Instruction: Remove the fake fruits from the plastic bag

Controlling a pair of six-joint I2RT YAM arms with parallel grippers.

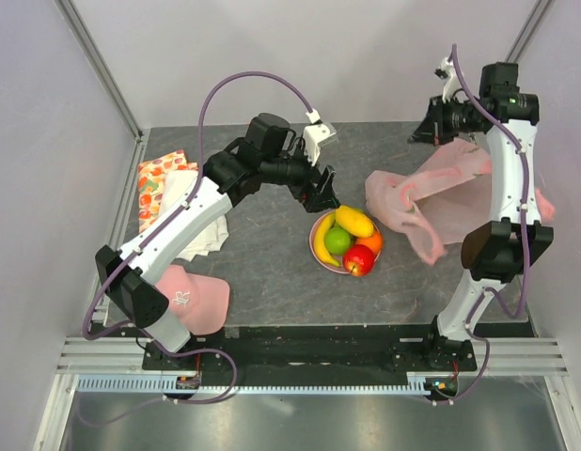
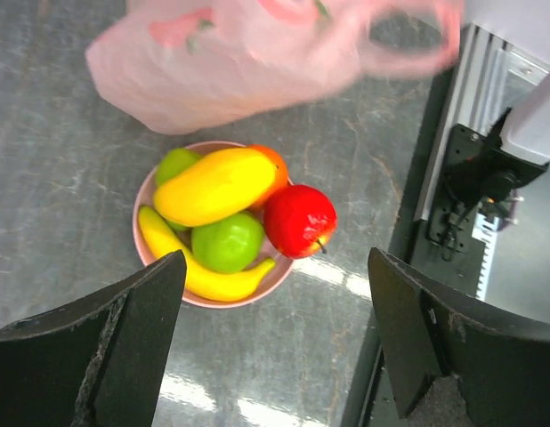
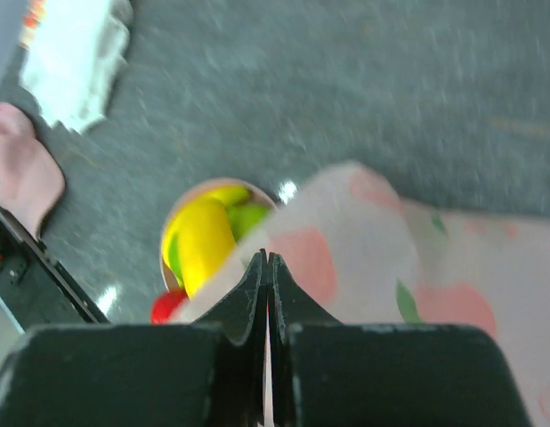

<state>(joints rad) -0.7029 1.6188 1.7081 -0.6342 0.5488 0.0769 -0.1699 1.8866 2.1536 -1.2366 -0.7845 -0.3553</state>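
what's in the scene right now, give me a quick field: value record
fruits: mango, banana, green apple, red apple, orange, all on the pink plate
plastic bag: right of the plate in the top view, partly lifted
left gripper: open, above the plate
right gripper: shut, holding nothing
near left corner: pink cap

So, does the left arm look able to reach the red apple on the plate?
Probably yes: the left gripper hangs open above the plate, the red apple lies uncovered at its edge, and the plastic bag is off to one side.
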